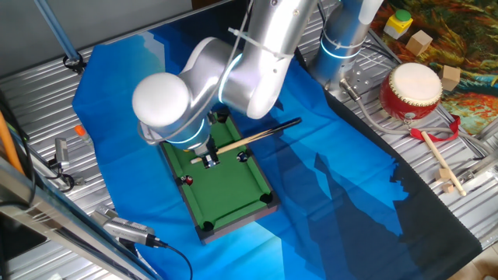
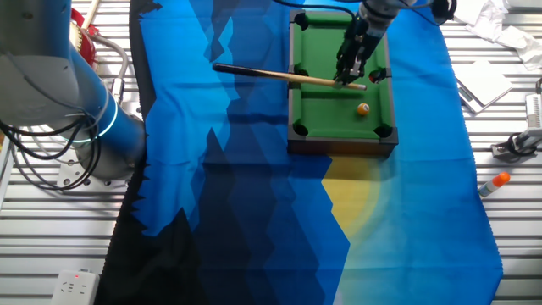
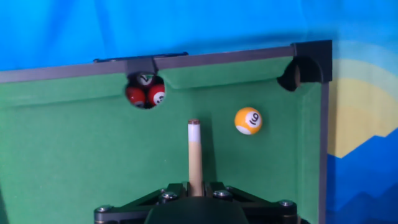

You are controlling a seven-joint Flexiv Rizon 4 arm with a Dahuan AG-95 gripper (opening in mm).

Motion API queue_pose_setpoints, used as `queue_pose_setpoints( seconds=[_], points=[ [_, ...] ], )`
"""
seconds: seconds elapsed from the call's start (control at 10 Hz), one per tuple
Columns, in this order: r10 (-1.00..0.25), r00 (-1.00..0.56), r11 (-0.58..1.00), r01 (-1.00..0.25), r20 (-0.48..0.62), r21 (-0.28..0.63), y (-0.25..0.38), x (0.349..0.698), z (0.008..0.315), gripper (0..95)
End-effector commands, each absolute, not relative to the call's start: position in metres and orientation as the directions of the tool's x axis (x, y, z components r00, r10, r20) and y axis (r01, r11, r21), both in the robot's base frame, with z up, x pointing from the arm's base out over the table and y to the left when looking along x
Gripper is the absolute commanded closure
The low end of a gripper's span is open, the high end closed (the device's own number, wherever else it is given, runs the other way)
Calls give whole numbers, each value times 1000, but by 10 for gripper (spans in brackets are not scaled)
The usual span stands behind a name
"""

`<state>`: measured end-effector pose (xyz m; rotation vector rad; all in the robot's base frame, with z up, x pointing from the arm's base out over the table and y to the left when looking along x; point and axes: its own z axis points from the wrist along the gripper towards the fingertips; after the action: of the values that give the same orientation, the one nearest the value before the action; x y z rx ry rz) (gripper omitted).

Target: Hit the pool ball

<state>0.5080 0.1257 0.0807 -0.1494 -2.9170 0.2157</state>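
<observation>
The pool ball (image 3: 249, 121), orange-yellow with a pale spot, lies on the green felt of the small pool table (image 3: 74, 162), just right of the cue tip and a short gap from it. It also shows in the other fixed view (image 2: 363, 108). My gripper (image 3: 195, 186) is shut on the wooden cue stick (image 3: 194, 152), which points up the table. The gripper (image 2: 350, 72) hangs over the table, and the cue (image 2: 271, 74) sticks out to the left. In one fixed view the gripper (image 1: 208, 159) holds the cue (image 1: 257, 138), and the ball is hidden.
Two red balls (image 3: 135, 95) and a dark one (image 3: 146, 79) sit in the side pocket. A corner pocket (image 3: 295, 74) is beyond the ball. The table stands on blue cloth (image 2: 237, 169). A red drum (image 1: 411, 89), drumstick (image 1: 440, 163) and blocks (image 1: 420, 43) lie far right.
</observation>
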Motion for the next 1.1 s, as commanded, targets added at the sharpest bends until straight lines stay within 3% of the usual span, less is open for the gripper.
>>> queue_pose_setpoints(
  seconds=[0.1, 0.6, 0.9, 1.1],
  points=[
    [56, -981, 991, 32, 185, -132, 125, 508, 81, 950],
    [-83, -986, 989, -100, 145, -110, 125, 508, 81, 950],
    [-99, -983, 988, -115, 156, -101, 125, 508, 81, 950],
    [-97, -985, 993, -105, 146, -47, 125, 508, 81, 950]
  ],
)
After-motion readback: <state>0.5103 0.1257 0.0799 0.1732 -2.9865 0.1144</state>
